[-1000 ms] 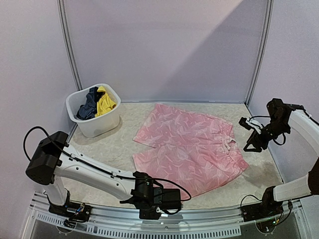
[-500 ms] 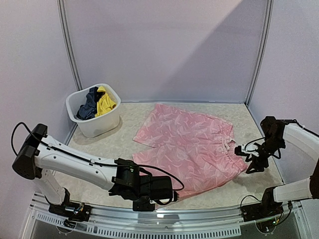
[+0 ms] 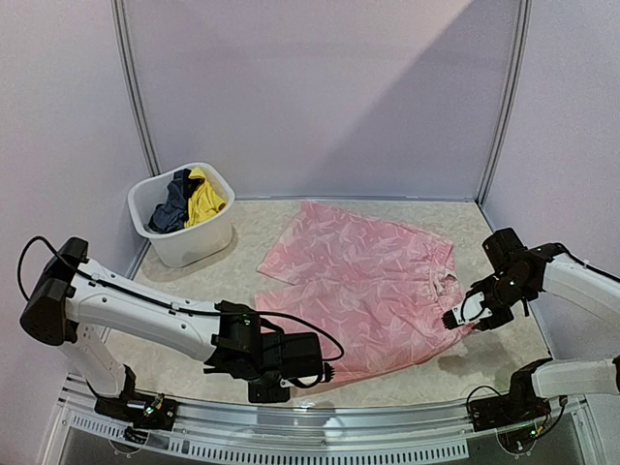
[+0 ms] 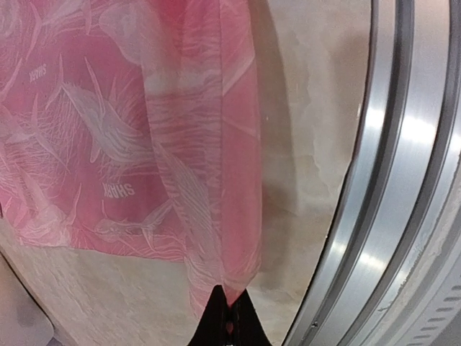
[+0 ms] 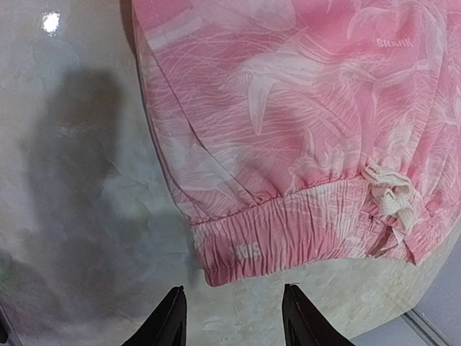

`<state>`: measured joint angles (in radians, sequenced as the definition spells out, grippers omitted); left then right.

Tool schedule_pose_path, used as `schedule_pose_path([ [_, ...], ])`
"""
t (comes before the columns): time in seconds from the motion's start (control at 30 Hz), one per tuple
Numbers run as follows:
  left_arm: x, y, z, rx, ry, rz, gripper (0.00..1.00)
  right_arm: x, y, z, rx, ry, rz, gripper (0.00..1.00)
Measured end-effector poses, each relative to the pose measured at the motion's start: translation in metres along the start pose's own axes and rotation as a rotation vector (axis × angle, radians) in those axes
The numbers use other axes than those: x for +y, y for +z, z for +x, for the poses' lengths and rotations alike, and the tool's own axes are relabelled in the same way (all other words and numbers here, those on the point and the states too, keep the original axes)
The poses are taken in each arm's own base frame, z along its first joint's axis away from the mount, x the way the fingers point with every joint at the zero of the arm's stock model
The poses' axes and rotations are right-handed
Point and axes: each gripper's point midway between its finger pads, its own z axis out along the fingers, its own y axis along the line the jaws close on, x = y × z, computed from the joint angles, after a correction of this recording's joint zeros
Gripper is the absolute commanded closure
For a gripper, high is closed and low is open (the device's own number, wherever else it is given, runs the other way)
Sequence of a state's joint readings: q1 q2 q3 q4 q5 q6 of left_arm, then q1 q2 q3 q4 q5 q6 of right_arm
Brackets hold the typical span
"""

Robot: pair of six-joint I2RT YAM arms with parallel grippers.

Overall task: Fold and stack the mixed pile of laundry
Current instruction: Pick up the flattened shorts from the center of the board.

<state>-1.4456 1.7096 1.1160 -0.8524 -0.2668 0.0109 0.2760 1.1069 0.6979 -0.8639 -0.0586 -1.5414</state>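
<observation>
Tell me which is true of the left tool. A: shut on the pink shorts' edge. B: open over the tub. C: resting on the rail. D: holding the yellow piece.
A: the left tool is pinched shut on a corner of the pink shorts.

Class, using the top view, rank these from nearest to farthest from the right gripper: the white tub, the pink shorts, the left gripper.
1. Pink shorts: waistband right beside the right gripper.
2. Left gripper: at the near edge, pinching the hem.
3. White tub: far left corner.
</observation>
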Motion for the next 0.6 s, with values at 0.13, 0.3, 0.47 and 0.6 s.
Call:
schedule_pose_path([
  [0.13,0.005,-0.001,0.002,-0.002,-0.015,-0.003,1.00,0.000,0.007,-0.001,0.021,-0.052,-0.019,0.55],
  [0.3,0.007,-0.002,0.005,-0.006,-0.022,-0.003,1.00,0.006,0.012,-0.003,0.039,-0.097,-0.045,0.55],
  [0.47,0.008,-0.002,0.006,-0.004,-0.026,-0.003,1.00,0.020,0.027,0.004,0.084,-0.130,-0.093,0.54],
  [0.6,0.010,0.000,0.008,0.003,-0.031,-0.004,1.00,0.020,0.038,0.008,0.110,-0.131,-0.099,0.55],
])
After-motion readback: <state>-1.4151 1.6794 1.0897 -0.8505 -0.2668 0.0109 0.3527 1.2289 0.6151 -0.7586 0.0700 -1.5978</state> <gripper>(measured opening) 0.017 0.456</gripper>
